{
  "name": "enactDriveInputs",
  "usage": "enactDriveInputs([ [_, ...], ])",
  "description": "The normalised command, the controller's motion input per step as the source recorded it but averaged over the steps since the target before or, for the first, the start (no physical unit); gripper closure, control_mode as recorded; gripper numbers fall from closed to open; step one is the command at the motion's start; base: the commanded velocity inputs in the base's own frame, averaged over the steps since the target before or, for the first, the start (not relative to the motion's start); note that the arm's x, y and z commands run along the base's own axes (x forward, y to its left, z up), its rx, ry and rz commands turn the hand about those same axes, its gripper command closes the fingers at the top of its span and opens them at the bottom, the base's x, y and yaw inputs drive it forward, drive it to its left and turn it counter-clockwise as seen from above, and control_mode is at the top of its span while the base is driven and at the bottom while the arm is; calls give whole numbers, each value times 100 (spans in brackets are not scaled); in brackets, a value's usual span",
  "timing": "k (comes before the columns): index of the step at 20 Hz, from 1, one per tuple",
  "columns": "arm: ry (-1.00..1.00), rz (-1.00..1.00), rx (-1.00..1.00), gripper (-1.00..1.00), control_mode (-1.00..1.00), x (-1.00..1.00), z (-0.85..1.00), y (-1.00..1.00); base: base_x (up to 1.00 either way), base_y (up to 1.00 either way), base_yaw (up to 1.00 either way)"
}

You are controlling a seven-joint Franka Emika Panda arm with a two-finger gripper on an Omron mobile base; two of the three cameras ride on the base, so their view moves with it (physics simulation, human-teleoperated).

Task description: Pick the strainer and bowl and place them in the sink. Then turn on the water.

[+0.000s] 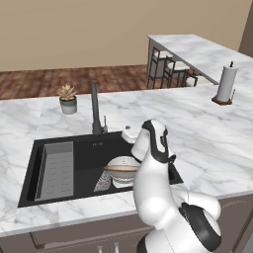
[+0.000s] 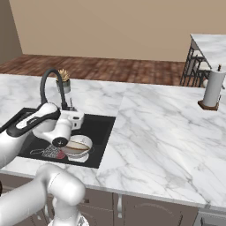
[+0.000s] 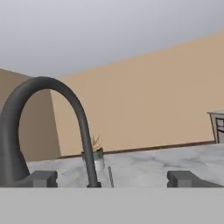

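The black sink (image 1: pixel 30 174) (image 2: pixel 99 129) holds the tan bowl (image 1: pixel 122 169) (image 2: pixel 78 146) at its right end. The silver mesh strainer (image 1: pixel 103 182) (image 2: pixel 53 152) lies just left of the bowl on the basin floor. My gripper (image 1: pixel 127 133) (image 2: pixel 80 118) (image 3: pixel 111 179) hovers over the sink's back right part, beside the base of the tall dark faucet (image 1: pixel 95 108) (image 2: pixel 46 84) (image 3: pixel 48 87). It points level toward the faucet. Its fingertips (image 3: pixel 42 178) stand wide apart, open, with nothing between them. The water is out of view.
A grey ribbed tray (image 1: pixel 57 170) fills the sink's left end. A small potted plant (image 1: pixel 67 99) (image 2: pixel 64 80) (image 3: pixel 95 154) stands behind the faucet. A paper towel roll (image 1: pixel 226 84) (image 2: pixel 213 88) stands far right on the marble counter (image 1: pixel 207 143). Bar stools (image 1: pixel 168 69) are beyond.
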Motion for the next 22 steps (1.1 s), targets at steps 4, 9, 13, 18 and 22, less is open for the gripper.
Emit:
enactDriveInputs([
  [4,0,0,-10,-100,-100,0,0,7,0,0,0],
  [9,3,0,-10,-100,-100,0,0,11,0,0,0],
  [13,8,0,-9,-100,-100,0,0,17,0,0,0],
  [18,11,0,-8,-100,-100,0,0,17,0,0,0],
  [22,5,1,-2,-100,-100,0,-3,3,0,0,0],
])
